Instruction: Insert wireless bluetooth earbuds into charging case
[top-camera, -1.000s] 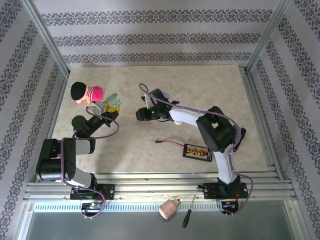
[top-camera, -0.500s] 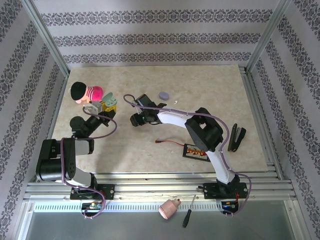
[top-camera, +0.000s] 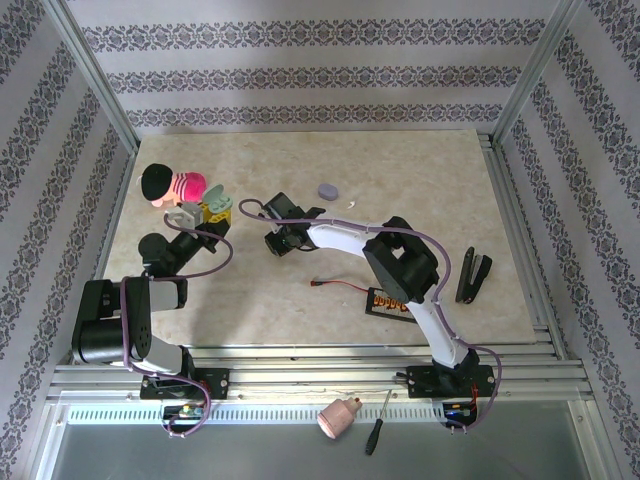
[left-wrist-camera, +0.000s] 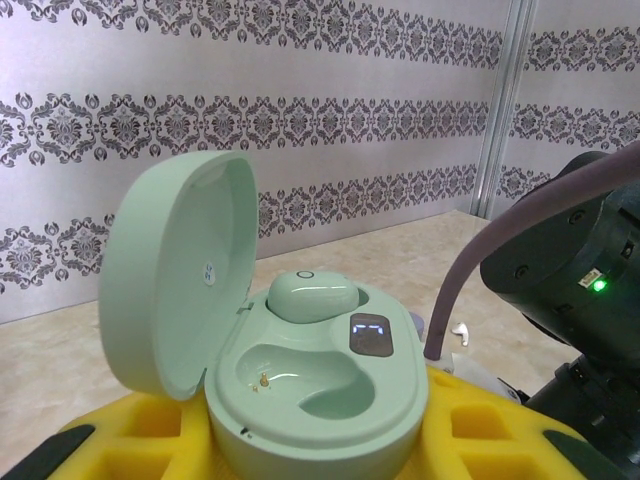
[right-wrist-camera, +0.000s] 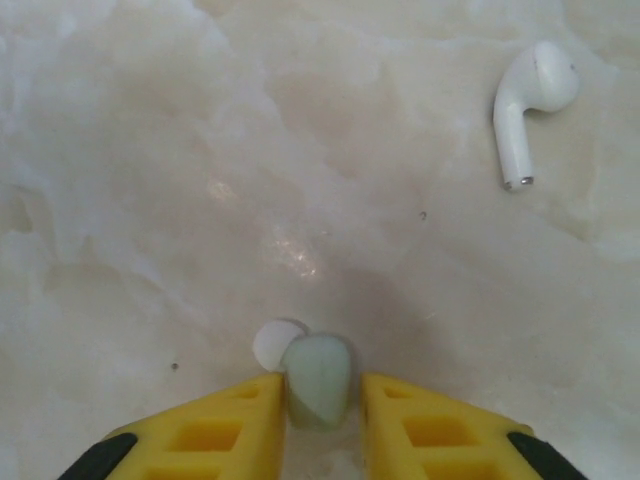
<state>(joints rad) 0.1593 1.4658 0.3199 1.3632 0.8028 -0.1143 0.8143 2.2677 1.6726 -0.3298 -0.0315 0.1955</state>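
**Right gripper (right-wrist-camera: 322, 385) closing the pickup of one earbud; case held ready by the left**

Its yellow fingers (right-wrist-camera: 220, 425) pinch a pale green earbud (right-wrist-camera: 318, 378) from both sides, low over the marble table (right-wrist-camera: 150, 150). A small white round piece (right-wrist-camera: 275, 343) lies touching the bud at its 11 o'clock; too little of it shows to name it. A white stemmed earbud (right-wrist-camera: 528, 105) lies well apart at 1 o'clock.

In the overhead view, the left gripper (top-camera: 200, 213) stands at 9 o'clock of the right one, near it. It clamps the pale green charging case (left-wrist-camera: 330, 400), whose lid (left-wrist-camera: 175, 270) is hinged open toward 10 o'clock. A second green earbud (left-wrist-camera: 310, 297) sits in the far socket, and the near socket (left-wrist-camera: 300, 378) is empty. A lavender case (top-camera: 328, 189) lies closed at 1 o'clock of the right gripper.

The step in hand appears to be the grasp of the second green bud. The next move probably calls for a clean lift that leaves the white piece behind. A short carry toward 9 o'clock would follow. The bud would then have to be turned to match the empty socket, with the lid cleared on the way down.
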